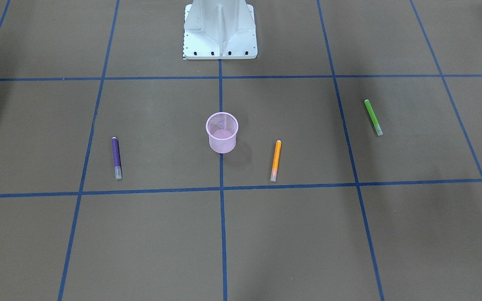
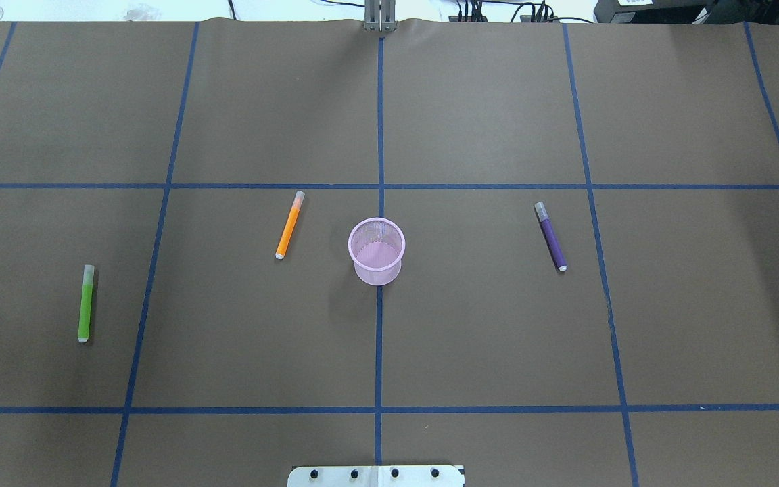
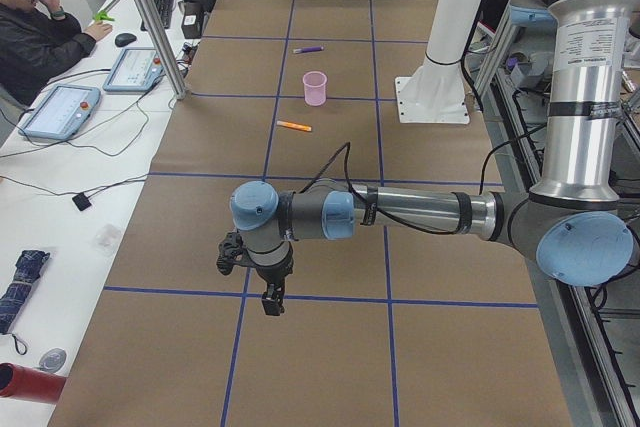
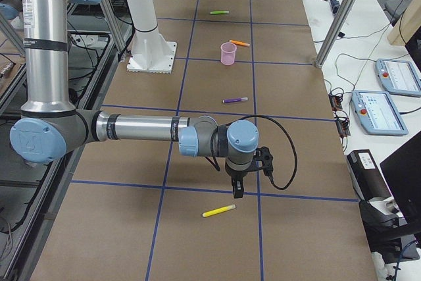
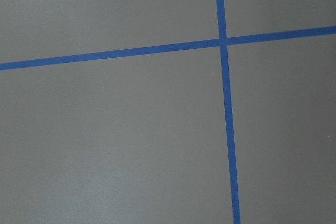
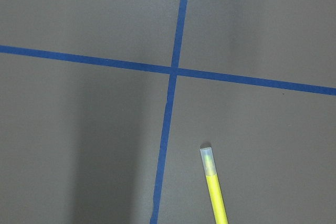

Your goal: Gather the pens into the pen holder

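Nothing's been collected yet. The pink mesh pen holder (image 2: pixel 376 251) stands upright and empty in the middle of the surface (image 2: pixel 484 101). My guess is it's there so either arm can get to it. It's well away from both hands, far along the surface from each.

The pens all lie flat and spread apart. The orange pen (image 2: pixel 289 224) is closest to the cup, on the left arm's side. The green pen (image 2: pixel 85 303) is further out on that side, and the purple pen (image 2: pixel 550 236) is on the right arm's side. None of them touch the cup.

The right hand (image 4: pixel 237 192) points straight down above the surface, with a yellow pen (image 4: pixel 218 211) lying just beside it. Its wrist camera catches the capped end off to one side, not centred, so it probably needs a nudge over before dropping.

The left hand (image 3: pixel 272 299) also points down, with only bare surface and a blue tape cross (image 5: pixel 222 41) under it.

For both hands, I can't tell whether the fingers are wide or narrow. Only the side cameras show them.
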`<state>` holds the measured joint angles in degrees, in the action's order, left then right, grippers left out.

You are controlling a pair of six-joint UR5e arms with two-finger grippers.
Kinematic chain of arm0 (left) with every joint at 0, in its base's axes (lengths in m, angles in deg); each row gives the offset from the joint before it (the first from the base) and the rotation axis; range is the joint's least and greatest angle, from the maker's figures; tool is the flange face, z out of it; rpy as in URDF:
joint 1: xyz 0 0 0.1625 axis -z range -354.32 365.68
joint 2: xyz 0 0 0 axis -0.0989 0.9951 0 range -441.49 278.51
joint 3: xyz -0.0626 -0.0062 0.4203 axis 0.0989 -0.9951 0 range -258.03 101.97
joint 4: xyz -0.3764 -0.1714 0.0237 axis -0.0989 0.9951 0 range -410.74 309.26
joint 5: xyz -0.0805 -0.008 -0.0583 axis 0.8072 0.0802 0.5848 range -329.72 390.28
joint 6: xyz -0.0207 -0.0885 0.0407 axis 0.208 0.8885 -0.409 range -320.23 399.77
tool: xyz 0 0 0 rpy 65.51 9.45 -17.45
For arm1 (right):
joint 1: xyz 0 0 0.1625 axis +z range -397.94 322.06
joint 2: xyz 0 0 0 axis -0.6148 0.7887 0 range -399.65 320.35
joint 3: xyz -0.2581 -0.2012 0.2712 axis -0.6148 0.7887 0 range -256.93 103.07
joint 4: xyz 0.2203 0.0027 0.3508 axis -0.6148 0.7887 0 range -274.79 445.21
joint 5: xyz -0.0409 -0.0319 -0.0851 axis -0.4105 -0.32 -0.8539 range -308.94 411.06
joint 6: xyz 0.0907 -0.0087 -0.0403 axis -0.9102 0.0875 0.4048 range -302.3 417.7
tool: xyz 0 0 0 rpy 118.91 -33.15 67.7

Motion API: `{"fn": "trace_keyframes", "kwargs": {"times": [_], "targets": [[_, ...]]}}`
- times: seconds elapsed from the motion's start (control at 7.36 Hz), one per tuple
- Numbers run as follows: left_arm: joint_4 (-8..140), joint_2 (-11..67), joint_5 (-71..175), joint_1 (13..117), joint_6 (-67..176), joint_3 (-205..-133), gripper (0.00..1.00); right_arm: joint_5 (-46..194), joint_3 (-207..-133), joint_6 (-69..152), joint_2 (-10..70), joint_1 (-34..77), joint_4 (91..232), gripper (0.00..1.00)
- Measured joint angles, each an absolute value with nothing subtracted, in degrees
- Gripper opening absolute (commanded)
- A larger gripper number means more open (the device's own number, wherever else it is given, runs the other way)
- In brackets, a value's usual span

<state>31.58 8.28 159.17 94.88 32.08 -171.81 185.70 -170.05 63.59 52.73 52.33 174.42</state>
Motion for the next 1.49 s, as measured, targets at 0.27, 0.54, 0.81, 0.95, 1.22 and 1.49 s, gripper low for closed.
{"fn": "trace_keyframes", "kwargs": {"times": [0.27, 0.54, 0.81, 0.95, 1.22, 1.49], "targets": [[31.7, 8.39, 154.97, 94.88, 31.77, -172.14, 1.0, 185.7, -170.08, 63.59, 52.74, 52.33, 174.44, 1.0], [31.56, 8.63, 153.25, 94.83, 31.7, -172.35, 0.99, 185.7, -170.09, 63.58, 52.79, 52.33, 174.46, 1.0], [31.44, 8.75, 153.15, 94.83, 31.7, -173.08, 1.0, 185.7, -170.12, 63.58, 52.74, 52.33, 174.44, 1.0], [31.45, 8.85, 153.22, 94.82, 31.74, -173.43, 1.0, 185.7, -170.18, 63.58, 52.73, 52.33, 174.45, 1.0], [31.66, 8.95, 153.37, 94.69, 32.06, -174.51, 0.99, 185.78, -170.33, 63.53, 52.73, 52.33, 174.5, 1.0], [33.17, 9.31, 153.61, 94.54, 32.28, -176.77, 0.99, 186.2, -170.56, 63.5, 52.78, 52.33, 174.51, 1.0]]}}
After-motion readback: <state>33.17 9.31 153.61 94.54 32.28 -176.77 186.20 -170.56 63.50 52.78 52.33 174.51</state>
